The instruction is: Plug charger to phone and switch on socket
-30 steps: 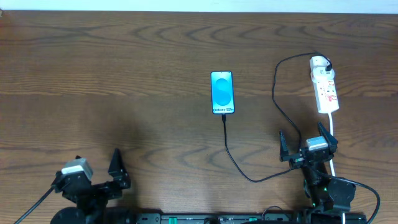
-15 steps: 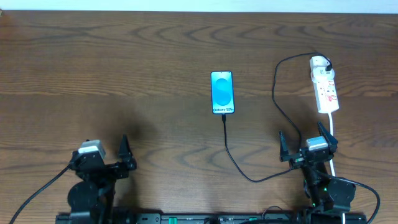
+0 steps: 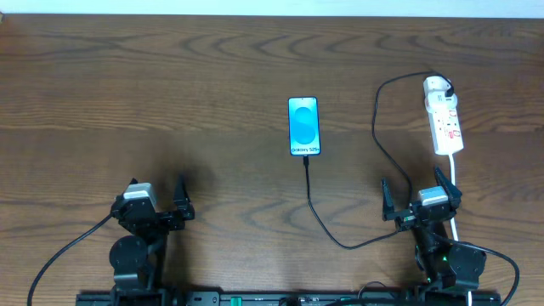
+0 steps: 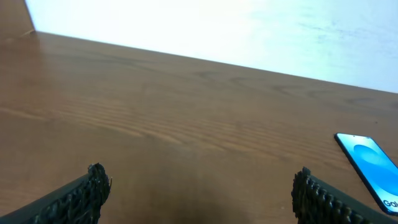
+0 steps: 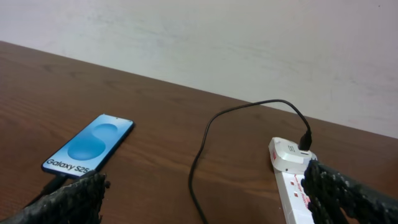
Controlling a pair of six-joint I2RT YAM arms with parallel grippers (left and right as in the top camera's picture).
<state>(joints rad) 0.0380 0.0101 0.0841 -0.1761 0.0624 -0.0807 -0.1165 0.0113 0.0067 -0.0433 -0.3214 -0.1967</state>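
The phone lies screen up at mid-table, cyan screen lit; it also shows in the left wrist view and the right wrist view. The black charger cable runs from the plug at the socket's far end, loops past my right gripper and ends at the phone's near edge; whether it is seated I cannot tell. The white socket lies at the right. My left gripper is open and empty at the near left. My right gripper is open and empty, near the socket's cord.
The socket's white cord runs toward the near edge beside my right gripper. The wooden table ends at a pale wall at the back. The cable's slack lies between the arms near the front.
My left arm has moved to the right and turned to face the far side of the table. The right arm, phone, cable and socket have not moved.
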